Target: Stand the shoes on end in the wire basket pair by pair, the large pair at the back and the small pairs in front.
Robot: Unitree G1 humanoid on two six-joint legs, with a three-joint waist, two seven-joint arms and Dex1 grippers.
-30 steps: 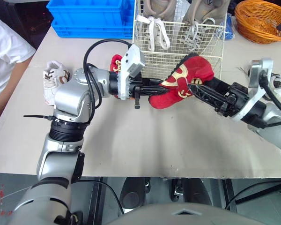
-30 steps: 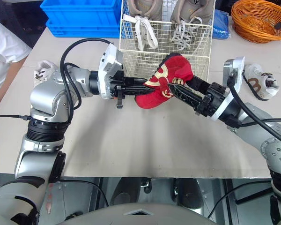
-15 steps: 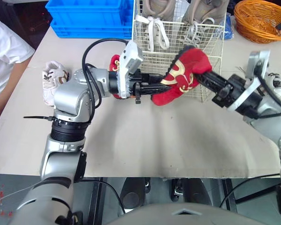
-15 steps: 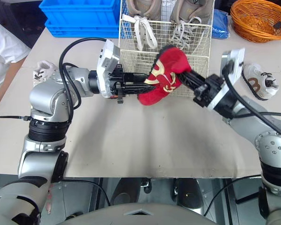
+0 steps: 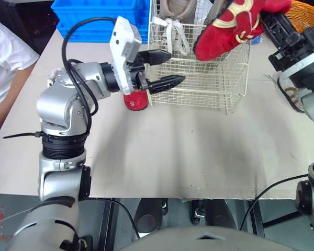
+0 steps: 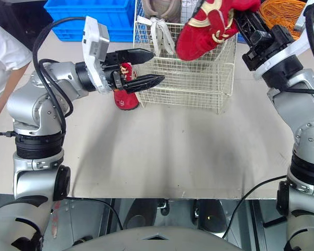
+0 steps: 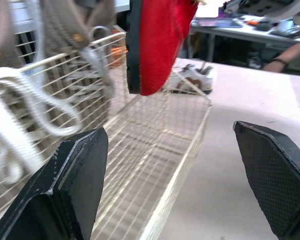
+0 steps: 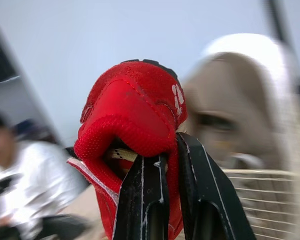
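Gripper of left arm (image 5: 177,66) spread wide, empty, at front-left corner of wire basket (image 5: 199,90). Small red shoe (image 5: 135,99) on desk (image 5: 172,151) beside that corner. Gripper of right arm (image 5: 266,20) clamped on second red shoe (image 5: 234,26), above basket's front.

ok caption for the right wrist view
Right hand clamped on a red shoe, held over the wire basket

Large beige shoes (image 5: 174,6) cut off at top.
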